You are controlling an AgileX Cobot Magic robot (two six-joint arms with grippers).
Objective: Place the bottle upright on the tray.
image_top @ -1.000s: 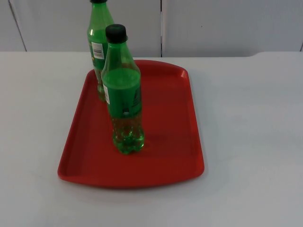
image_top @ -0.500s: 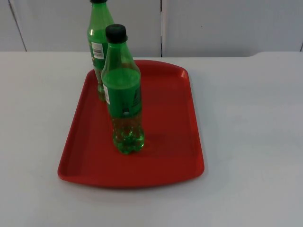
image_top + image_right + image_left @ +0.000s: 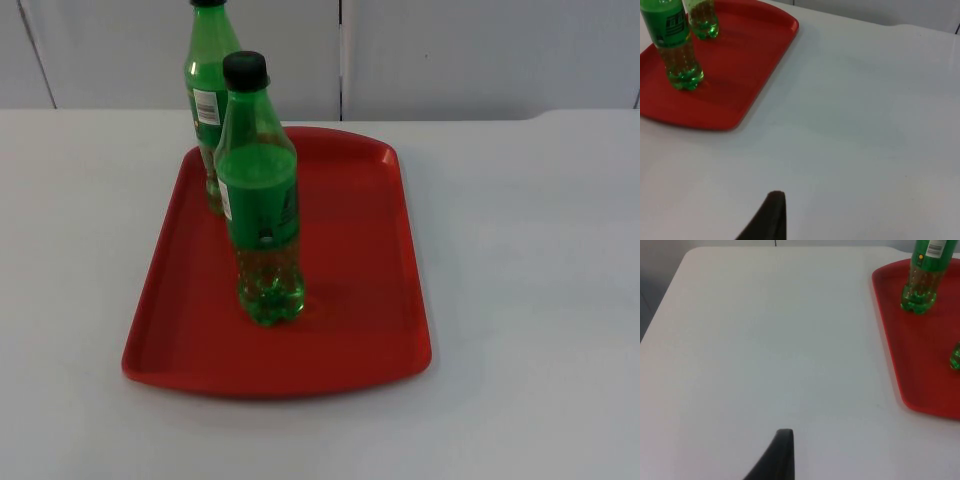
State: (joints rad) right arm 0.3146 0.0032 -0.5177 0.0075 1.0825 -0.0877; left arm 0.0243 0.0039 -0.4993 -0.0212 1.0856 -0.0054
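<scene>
Both bottles stand upright on the red tray (image 3: 350, 330): near bottle (image 3: 258, 200) mid-tray, far bottle (image 3: 207, 100) at its far left corner; wrist views catch the bases (caps up), each claw's state impossible to tell

Two bottles upright on tray (image 3: 380, 300): near bottle (image 3: 259, 200), far bottle (image 3: 207, 95) behind.

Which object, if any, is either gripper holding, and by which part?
Nothing is held. Both green bottles stand upright and free on the red tray; each gripper's fingertip is over bare table.
</scene>
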